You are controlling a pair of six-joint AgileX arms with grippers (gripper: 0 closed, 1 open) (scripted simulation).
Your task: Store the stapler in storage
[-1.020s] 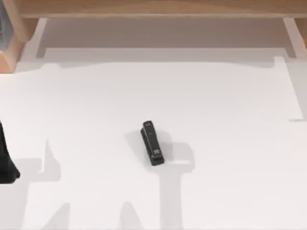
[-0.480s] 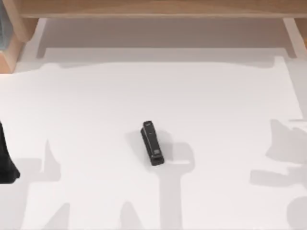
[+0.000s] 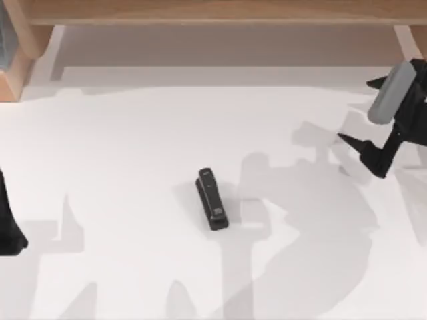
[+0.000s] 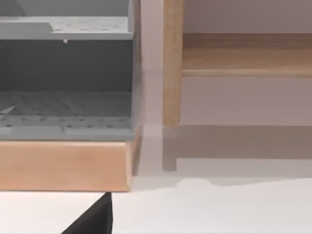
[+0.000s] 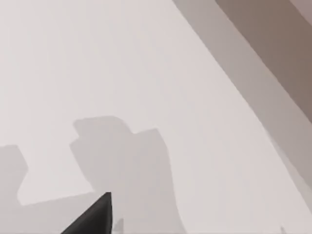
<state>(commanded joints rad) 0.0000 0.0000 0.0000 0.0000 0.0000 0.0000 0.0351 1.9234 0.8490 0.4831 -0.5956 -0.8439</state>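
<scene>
Stapler (image 3: 212, 199) is lying untouched mid-bench (image 3: 133, 133); right gripper (image 3: 363, 150) is hovering well apart, fingers spread, holding nothing. Storage pending.

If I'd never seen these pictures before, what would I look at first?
Probably the little black stapler, lying alone in the middle of the white table. Next, the right gripper up in the air near the table's right edge, its jaws spread and casting a big shadow. The left arm sits parked at the left edge.
</scene>
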